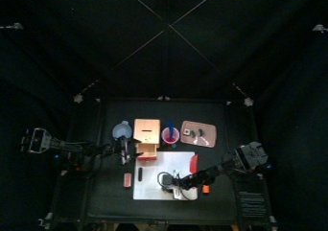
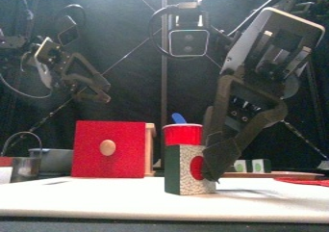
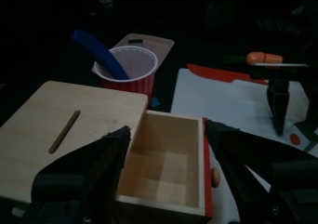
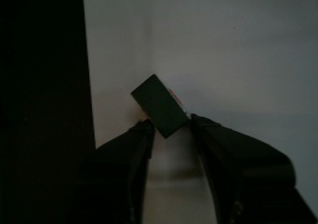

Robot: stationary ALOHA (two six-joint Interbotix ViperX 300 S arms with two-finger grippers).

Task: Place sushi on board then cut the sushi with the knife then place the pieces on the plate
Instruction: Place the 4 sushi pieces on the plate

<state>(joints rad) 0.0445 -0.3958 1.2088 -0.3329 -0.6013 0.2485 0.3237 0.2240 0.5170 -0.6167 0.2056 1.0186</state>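
While the right gripper (image 4: 172, 127) clamps the sushi (image 2: 189, 170) on the white board (image 1: 177, 158), the left gripper (image 3: 168, 139) gapes wide around the drawer (image 3: 162, 167); cutting and plating look undone.

The sushi (image 2: 187, 173) was dark green, its white end dotted red; the cup (image 2: 184, 136) red, its knife (image 2: 179, 118) blue.

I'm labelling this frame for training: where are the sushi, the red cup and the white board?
sushi (image 2: 190, 170): front view, its end face.
red cup (image 3: 134, 79): left wrist view, its outer wall.
white board (image 1: 179, 161): top view, bare part near its back edge.
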